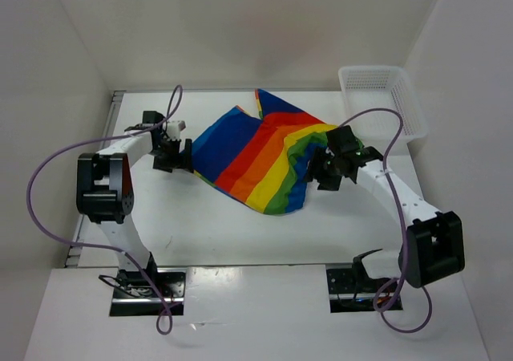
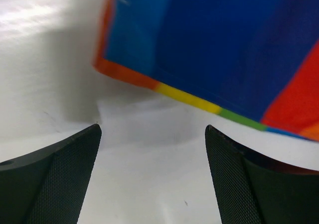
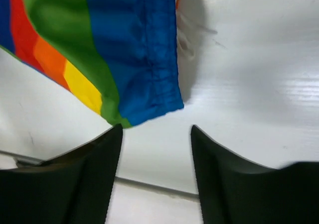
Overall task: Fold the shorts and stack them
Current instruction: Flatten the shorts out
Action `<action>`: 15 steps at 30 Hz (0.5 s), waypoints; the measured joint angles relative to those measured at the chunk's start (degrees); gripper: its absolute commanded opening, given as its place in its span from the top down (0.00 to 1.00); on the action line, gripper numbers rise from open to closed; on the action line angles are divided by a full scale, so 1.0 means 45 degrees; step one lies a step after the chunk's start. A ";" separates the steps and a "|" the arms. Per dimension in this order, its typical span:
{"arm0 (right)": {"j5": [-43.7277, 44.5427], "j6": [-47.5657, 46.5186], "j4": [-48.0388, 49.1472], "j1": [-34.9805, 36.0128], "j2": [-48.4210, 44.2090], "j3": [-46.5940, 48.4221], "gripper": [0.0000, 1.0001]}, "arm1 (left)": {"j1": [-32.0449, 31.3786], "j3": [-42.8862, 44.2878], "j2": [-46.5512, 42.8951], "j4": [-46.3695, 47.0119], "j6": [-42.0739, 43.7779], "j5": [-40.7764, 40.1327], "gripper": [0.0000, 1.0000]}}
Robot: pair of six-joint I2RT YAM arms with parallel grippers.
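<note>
The rainbow-striped shorts [image 1: 260, 156] lie spread and rumpled in the middle of the white table. My left gripper [image 1: 178, 156] is at their left edge, open and empty; in the left wrist view the blue part of the shorts [image 2: 224, 50] with its striped hem lies just beyond my fingertips [image 2: 89, 139]. My right gripper [image 1: 325, 172] is at their right edge, open and empty; in the right wrist view a blue waistband corner [image 3: 149, 74] lies just ahead of the fingers [image 3: 112, 139], apart from them. A bit of white drawstring [image 3: 185, 40] shows beside it.
A white plastic mesh basket [image 1: 383, 98] stands at the back right of the table. White walls close in the table on the left, back and right. The table's front edge runs in front of my right gripper.
</note>
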 measured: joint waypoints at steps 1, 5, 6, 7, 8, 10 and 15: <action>-0.0019 0.0117 -0.0092 0.0102 -0.0058 -0.0204 0.27 | 0.0165 0.0209 0.0296 0.0087 0.0000 -0.0068 0.09; -0.0291 0.0486 -0.0131 0.0369 -0.0083 -0.0398 0.21 | 0.0529 0.1044 0.1185 0.0612 -0.0015 -0.0219 0.15; -0.0374 0.0636 -0.0083 0.0403 -0.0097 -0.0427 0.21 | 0.0539 0.1248 0.1384 0.0816 -0.0010 -0.0209 0.17; -0.0432 0.0743 -0.0024 0.0418 -0.0141 -0.0491 0.19 | 0.0534 0.1413 0.1583 0.0996 -0.0005 -0.0204 0.21; -0.0481 0.0889 0.0034 0.0427 -0.0209 -0.0597 0.17 | 0.0539 0.1545 0.1753 0.1151 -0.0010 -0.0170 0.25; -0.0661 0.1161 0.0209 0.0437 -0.0408 -0.0981 0.16 | 0.0534 0.1865 0.2089 0.1520 -0.0010 0.0102 0.35; -0.1326 0.2045 0.0962 0.0491 -0.0719 -0.2312 0.16 | 0.0539 0.2356 0.2783 0.2118 0.0000 0.0971 0.90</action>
